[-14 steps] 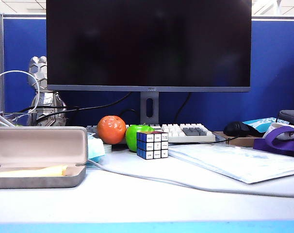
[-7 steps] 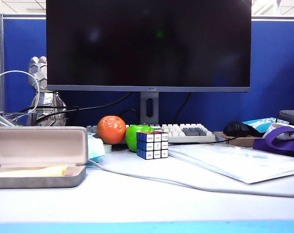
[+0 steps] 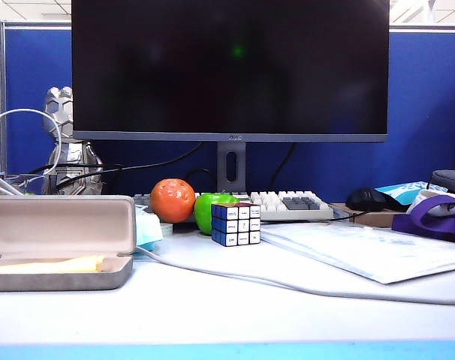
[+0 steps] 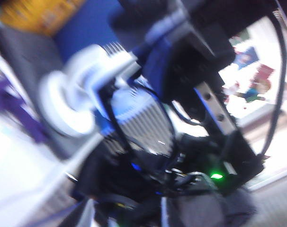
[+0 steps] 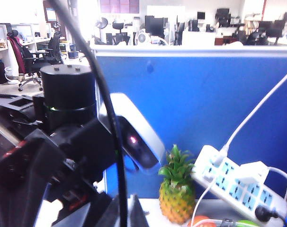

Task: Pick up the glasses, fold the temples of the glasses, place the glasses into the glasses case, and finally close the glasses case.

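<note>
The glasses case lies open at the left side of the bench, its lid stood up behind the tray and a yellow cloth laid inside. The glasses themselves are not seen in any view, so the first step, picking them up, is judged not yet begun. Neither pincer appears in the exterior view. The left wrist view is smeared with motion and shows mostly arm hardware, so whether the left pincer is apart or together cannot be told. The tips of the right pincer show at the bottom edge of its own view, which looks over a blue partition at a toy pineapple and a power strip; its jaws are apart.

To do this step well, the glasses should be located before either arm is committed. The frame is best taken at the bridge or a lens rim, so that both side arms stay free for folding. The right pincer is already spread for any approach.

From the case, the puzzle cube, orange and green apple sit at about two o'clock, with a white cable trailing across the bench at three o'clock. That cable could snag a low sweep, so a high approach is advised.
</note>
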Motion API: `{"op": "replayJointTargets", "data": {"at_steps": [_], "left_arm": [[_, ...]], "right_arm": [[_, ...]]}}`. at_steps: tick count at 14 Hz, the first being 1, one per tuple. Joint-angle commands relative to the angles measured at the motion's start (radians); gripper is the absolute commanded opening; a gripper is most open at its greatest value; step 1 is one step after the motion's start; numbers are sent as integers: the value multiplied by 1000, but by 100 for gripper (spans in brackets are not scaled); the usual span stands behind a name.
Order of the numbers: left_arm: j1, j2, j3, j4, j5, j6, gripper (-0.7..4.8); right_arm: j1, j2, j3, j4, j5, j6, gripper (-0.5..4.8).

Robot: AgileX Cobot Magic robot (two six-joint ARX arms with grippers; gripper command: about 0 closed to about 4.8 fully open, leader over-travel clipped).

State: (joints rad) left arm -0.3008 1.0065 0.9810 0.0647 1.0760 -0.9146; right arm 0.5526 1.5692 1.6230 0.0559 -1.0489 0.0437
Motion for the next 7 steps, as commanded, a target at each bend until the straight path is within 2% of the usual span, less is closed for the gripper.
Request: {"op": "replayJointTargets", "data": {"at_steps": [1,6,7], "left_arm": [[2,16,3,111,29,-231,192],[2,16,3,136,24,-249,192],[-28,22,3,147,17,-248,192]], "right_arm": [[11,-2,3,28,0,-22,-3],[13,3,3,72,21,-21,-3],[40,16,3,84,40,-22,-3]]}}
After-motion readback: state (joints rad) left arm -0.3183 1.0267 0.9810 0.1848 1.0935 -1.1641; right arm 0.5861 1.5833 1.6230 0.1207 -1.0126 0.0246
